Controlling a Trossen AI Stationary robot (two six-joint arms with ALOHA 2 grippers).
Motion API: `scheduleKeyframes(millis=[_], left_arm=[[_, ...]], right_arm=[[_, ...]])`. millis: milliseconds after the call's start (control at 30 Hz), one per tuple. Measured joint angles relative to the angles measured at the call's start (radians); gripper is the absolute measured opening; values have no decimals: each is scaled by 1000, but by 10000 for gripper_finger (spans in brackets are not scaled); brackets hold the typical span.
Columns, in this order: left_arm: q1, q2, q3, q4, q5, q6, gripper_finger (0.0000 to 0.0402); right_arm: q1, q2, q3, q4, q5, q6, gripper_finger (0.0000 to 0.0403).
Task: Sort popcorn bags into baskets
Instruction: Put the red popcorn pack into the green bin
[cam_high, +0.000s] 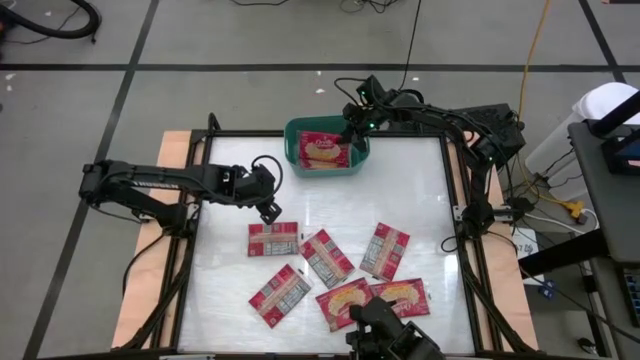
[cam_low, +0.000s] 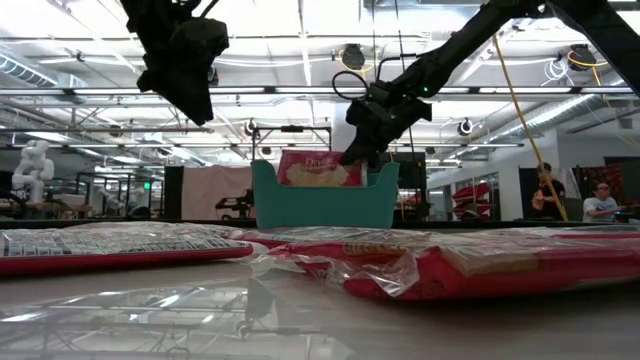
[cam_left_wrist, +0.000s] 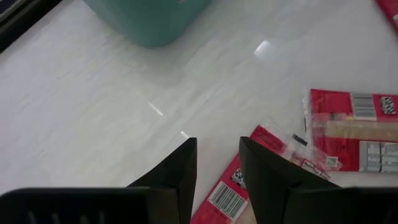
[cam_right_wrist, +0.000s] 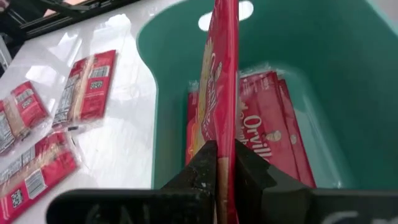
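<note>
- White glossy surface (cam_high: 420, 190) fills the frame of the rig, with a wide workshop hall behind it in the low view.
- Nearest, toward 6 o'clock, six loose popcorn bags (cam_high: 327, 258) lie flat in a scatter, some overlapping, well apart from the teal basket (cam_high: 296, 150).
- Each bag looks light, thin and floppy, in slick crinkly wrap; I judge a pinch on a short edge or a corner holds best, since the flat face offers nothing to grip.
- Left gripper (cam_left_wrist: 217, 165) hovers above the surface at about 9 o'clock, just beyond the nearest bags, its fingers parted a little with nothing between them.
- Farther off at 12 o'clock, the basket already holds several bags.
- Right gripper (cam_right_wrist: 222, 163) sits over the basket's right end, fingers pressed onto the upper edge of a held bag (cam_right_wrist: 221, 74), which stands on edge inside the tub above the others.
</note>
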Motion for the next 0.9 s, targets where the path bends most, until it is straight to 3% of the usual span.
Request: scheduleKeyframes(millis=[233,633,900], left_arm=[[0,0,-11,4,0,-8,122],[0,0,-11,57,0,-13,122],[0,0,-11,52,0,-14,122]], right_arm=[[0,-1,0,-18,0,0,34],[24,-1,0,-24,87,7,114],[46,-20,0,38,101,124,123]])
